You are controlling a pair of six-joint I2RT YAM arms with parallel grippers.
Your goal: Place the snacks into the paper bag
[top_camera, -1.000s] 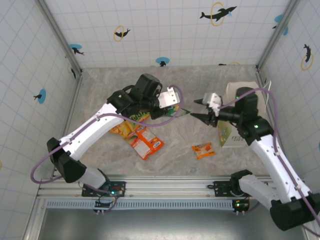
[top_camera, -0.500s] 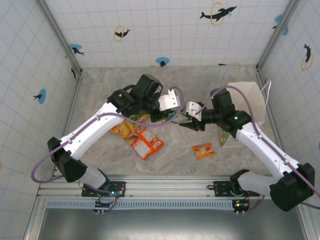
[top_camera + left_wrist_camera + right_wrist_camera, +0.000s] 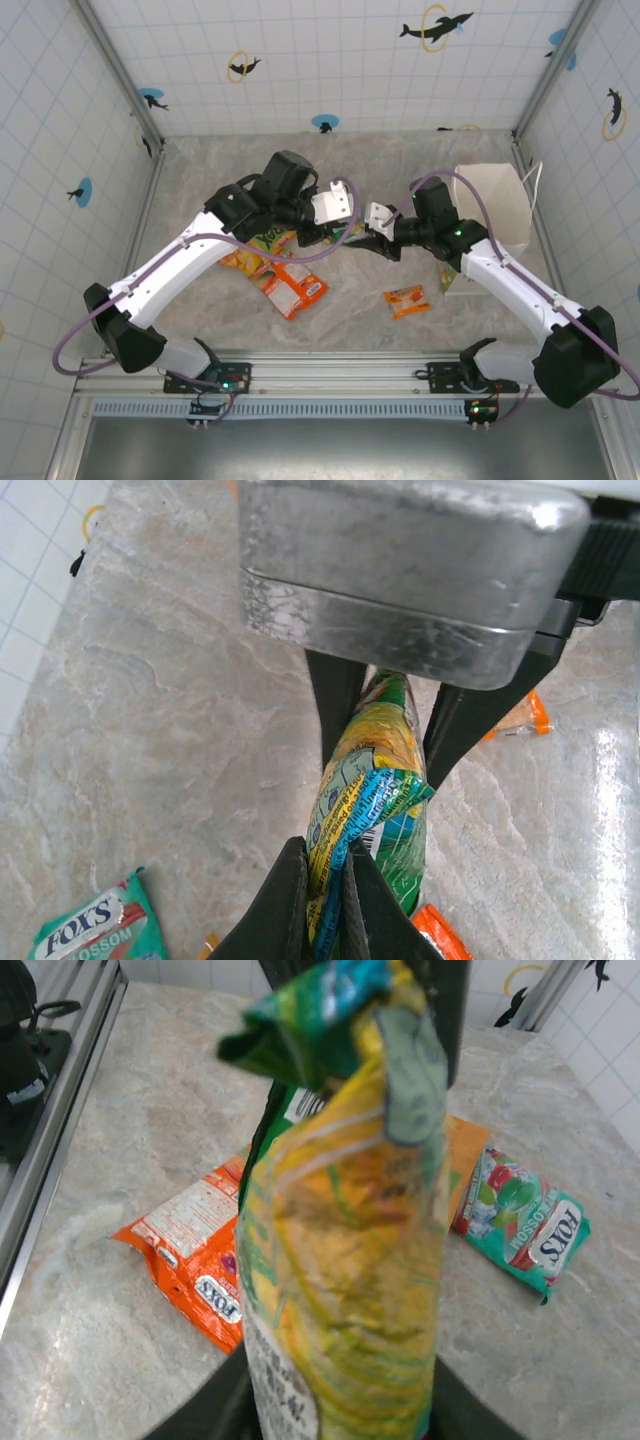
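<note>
Starting at the left of the table (image 3: 200,180): a yellow-orange packet (image 3: 243,260) lies flat. Touching it on the right is an orange packet (image 3: 293,285) with a white FOX'S logo. The wrist cameras pick up a teal packet (image 3: 88,927) lying flat as well, reading FOX'S and BLOSSOM, with fruit pictured on it.

Over the middle of the table, the left gripper (image 3: 325,855) is clamped on one end of a green-and-yellow packet (image 3: 372,800), which hangs clear of the marble. The packet's print is crumpled and blurred, so nothing on it can be read. Here is the right gripper (image 3: 388,755), its black fingers (image 3: 335,705) straddling that same packet from the other end. Whether they are pressing it or merely alongside, I cannot tell.

Towards the near edge, right of middle, a small orange packet (image 3: 406,300) lies alone. At the right edge stands the paper bag (image 3: 490,185), mouth open upward.
</note>
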